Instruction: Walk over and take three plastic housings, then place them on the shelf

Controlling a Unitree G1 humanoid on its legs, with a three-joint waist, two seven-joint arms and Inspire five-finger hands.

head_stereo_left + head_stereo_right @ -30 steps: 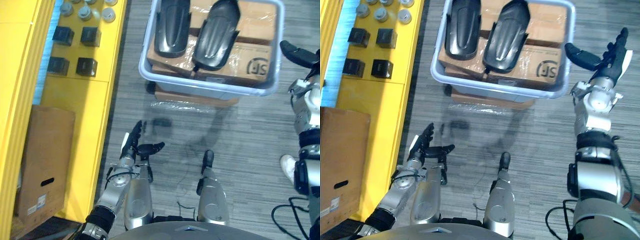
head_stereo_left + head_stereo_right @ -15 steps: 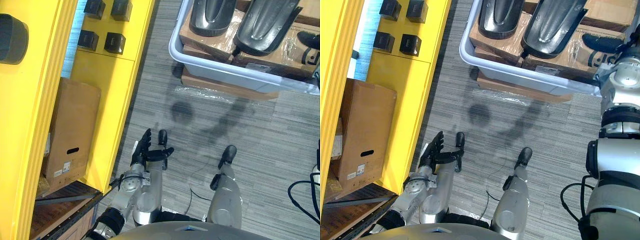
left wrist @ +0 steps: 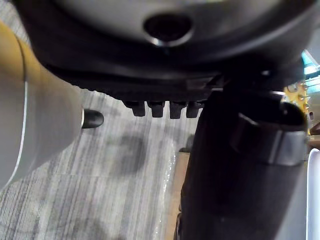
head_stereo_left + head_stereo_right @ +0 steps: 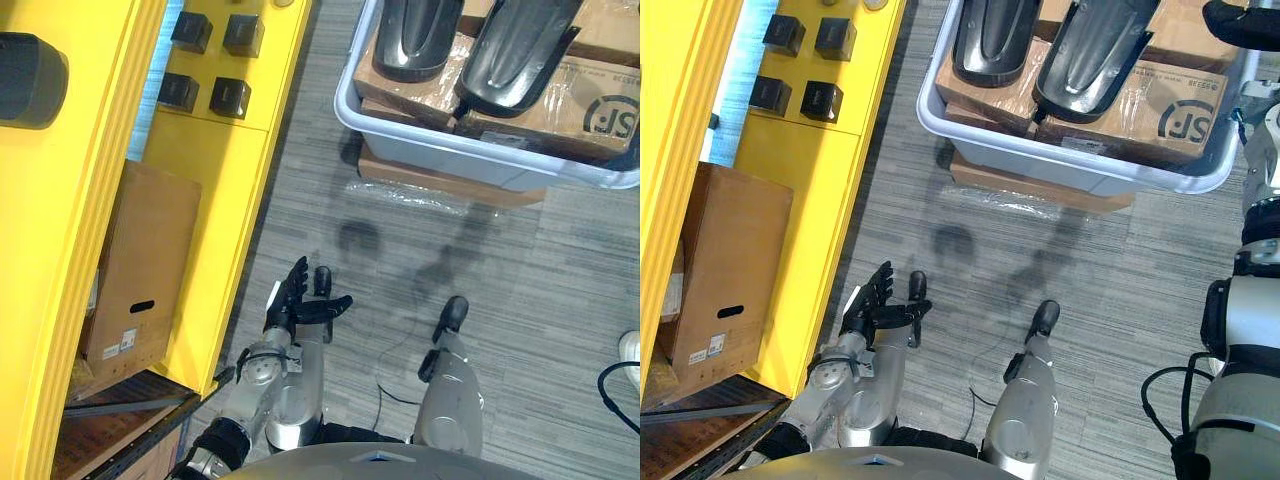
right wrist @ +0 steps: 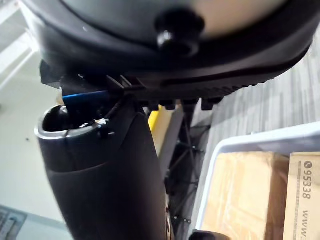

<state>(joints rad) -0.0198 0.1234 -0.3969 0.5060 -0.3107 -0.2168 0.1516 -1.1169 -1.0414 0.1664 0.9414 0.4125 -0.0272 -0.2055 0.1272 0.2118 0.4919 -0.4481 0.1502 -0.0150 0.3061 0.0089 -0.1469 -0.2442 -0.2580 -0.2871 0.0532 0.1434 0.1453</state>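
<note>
Two dark, glossy plastic housings lie side by side on wrapped cardboard inside a pale grey bin ahead on the floor. A third dark rounded piece rests on the upper level of the yellow shelf at the left. My left hand hangs low beside me, open, holding nothing. My right hand is raised over the bin's far right corner. In the right wrist view its fingers run straight, with nothing in them.
Small black blocks sit in rows on the yellow shelf. A cardboard box stands on its lower level. The bin rests on a wrapped carton. A white shoe shows at the right edge. Grey striped floor lies between me and the bin.
The camera has swung left towards the shelf, then back a little. My right hand has risen farther over the bin's right side. The left hand has stayed low and open.
</note>
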